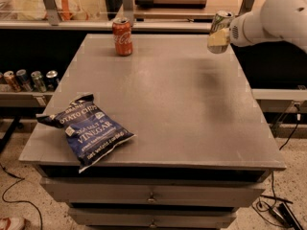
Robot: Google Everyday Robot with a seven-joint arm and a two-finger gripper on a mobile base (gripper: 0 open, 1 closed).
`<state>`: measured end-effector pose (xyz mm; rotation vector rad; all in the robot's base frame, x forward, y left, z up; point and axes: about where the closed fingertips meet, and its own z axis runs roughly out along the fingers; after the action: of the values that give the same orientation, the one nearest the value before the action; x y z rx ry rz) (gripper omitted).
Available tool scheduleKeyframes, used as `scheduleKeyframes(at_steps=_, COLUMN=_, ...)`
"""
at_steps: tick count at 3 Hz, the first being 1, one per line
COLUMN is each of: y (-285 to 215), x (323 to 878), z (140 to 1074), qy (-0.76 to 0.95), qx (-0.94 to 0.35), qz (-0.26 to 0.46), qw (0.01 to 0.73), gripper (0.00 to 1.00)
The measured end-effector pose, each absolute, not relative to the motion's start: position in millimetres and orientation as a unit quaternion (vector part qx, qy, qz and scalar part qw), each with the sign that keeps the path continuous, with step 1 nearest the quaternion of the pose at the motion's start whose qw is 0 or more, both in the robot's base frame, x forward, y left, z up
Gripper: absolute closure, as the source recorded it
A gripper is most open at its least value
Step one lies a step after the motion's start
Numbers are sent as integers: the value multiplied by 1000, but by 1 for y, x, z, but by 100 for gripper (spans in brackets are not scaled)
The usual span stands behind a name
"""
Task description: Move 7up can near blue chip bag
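Observation:
The 7up can (220,27), silver-white with green lettering, is held tilted in the air above the table's far right corner. My gripper (219,36) is shut on it, with the white arm (273,18) reaching in from the right. The blue chip bag (88,131) lies flat at the table's front left, far from the can.
A red Coca-Cola can (123,36) stands at the far left-centre of the grey table (182,104). Several cans (31,80) sit on a lower shelf to the left. Drawers are under the table front. Cables lie on the floor.

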<state>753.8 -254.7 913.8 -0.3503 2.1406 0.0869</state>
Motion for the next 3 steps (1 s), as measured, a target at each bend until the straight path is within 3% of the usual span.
scheduleKeyframes(at_steps=2, y=-183, x=691, z=955, qy=831, qx=-278, qz=191, qw=442, gripper=100)
scheduleKeyframes(at_steps=3, y=-171, x=673, z=941, qy=824, qx=-337, qz=192, qw=412, gripper=100)
